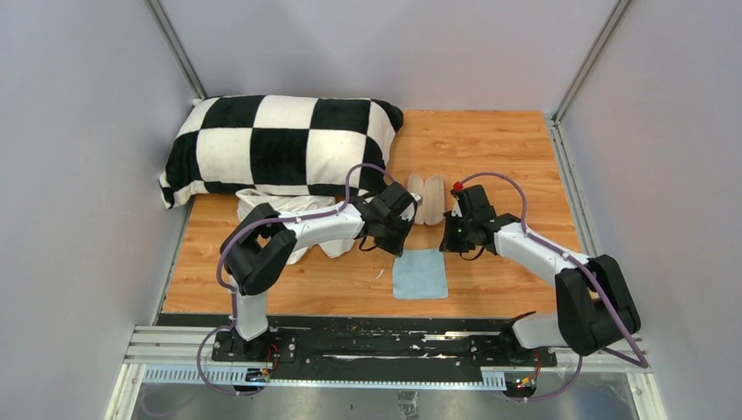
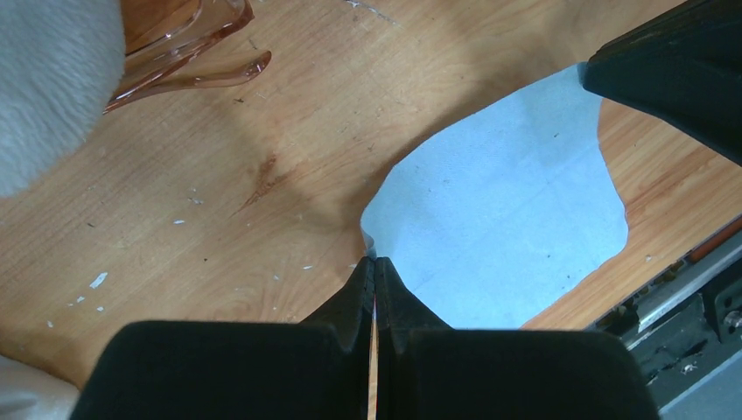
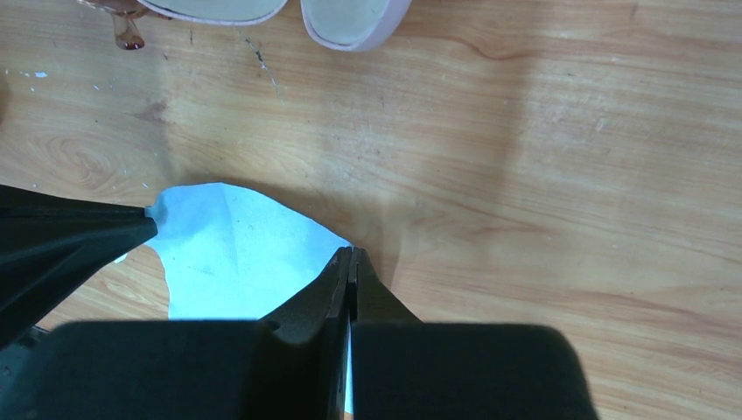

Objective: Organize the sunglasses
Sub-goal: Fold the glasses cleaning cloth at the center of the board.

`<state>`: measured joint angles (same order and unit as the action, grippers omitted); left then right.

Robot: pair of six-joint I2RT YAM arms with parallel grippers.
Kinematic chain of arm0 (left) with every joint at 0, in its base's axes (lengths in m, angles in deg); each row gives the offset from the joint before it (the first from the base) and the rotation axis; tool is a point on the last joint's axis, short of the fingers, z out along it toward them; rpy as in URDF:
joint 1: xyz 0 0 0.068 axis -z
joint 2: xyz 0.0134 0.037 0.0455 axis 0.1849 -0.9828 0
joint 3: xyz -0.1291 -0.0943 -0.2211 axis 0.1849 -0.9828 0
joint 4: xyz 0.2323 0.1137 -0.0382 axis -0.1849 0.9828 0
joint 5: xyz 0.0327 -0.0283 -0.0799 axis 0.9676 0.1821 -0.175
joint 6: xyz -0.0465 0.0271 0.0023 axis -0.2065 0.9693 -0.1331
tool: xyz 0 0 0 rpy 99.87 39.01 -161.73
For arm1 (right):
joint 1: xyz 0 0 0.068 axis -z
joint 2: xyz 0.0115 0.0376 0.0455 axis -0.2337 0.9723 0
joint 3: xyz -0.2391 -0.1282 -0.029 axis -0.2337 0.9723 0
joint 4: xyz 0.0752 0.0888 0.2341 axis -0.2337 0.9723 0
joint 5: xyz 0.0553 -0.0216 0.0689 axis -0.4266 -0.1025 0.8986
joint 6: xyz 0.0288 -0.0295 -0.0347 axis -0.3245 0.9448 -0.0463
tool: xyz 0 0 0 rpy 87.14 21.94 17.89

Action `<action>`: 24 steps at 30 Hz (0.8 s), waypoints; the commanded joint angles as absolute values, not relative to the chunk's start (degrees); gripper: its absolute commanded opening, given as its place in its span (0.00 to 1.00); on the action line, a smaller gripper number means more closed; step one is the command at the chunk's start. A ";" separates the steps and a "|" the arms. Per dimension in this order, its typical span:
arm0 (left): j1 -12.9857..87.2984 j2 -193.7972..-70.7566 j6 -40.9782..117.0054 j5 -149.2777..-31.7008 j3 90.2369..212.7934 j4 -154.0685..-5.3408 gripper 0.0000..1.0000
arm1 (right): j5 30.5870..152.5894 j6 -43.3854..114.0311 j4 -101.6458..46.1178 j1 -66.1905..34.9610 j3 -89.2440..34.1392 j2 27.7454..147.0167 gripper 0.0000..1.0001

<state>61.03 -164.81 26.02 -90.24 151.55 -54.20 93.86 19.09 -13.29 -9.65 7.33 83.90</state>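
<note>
The sunglasses show a translucent pink-brown frame at the top left of the left wrist view, partly under white fabric; one temple tip peeks in the right wrist view. In the top view my left arm hides them. A light-blue cloth lies near the front of the table. My left gripper is shut on its far left corner, and my right gripper is shut on its far right corner. The pink case lies open just behind both grippers, cream inside.
A black-and-white checked pillow fills the back left, with a white fabric heap in front of it under my left arm. Grey walls close in both sides. The black base rail runs along the near edge.
</note>
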 commanded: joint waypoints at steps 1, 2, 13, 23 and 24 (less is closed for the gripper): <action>60.75 -161.38 26.48 -91.46 150.46 -54.57 0.00 | 92.81 18.19 -10.61 -10.43 9.32 80.83 0.00; 60.73 -161.11 26.50 -91.66 150.26 -54.57 0.00 | 92.90 18.16 -10.46 -10.46 9.65 80.35 0.00; 61.63 -157.91 22.72 -94.57 144.90 -57.36 0.00 | 95.67 17.56 -9.70 -10.92 13.13 76.56 0.00; 65.03 -156.98 20.99 -94.34 141.95 -57.35 0.00 | 96.25 17.36 -7.53 -11.93 16.30 72.66 0.00; 65.20 -156.76 20.77 -94.43 141.50 -57.57 0.00 | 96.37 17.23 -7.29 -12.03 16.53 72.31 0.00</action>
<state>64.46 -159.13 21.93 -93.74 143.53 -56.83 95.61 17.71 -10.14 -10.89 15.02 73.98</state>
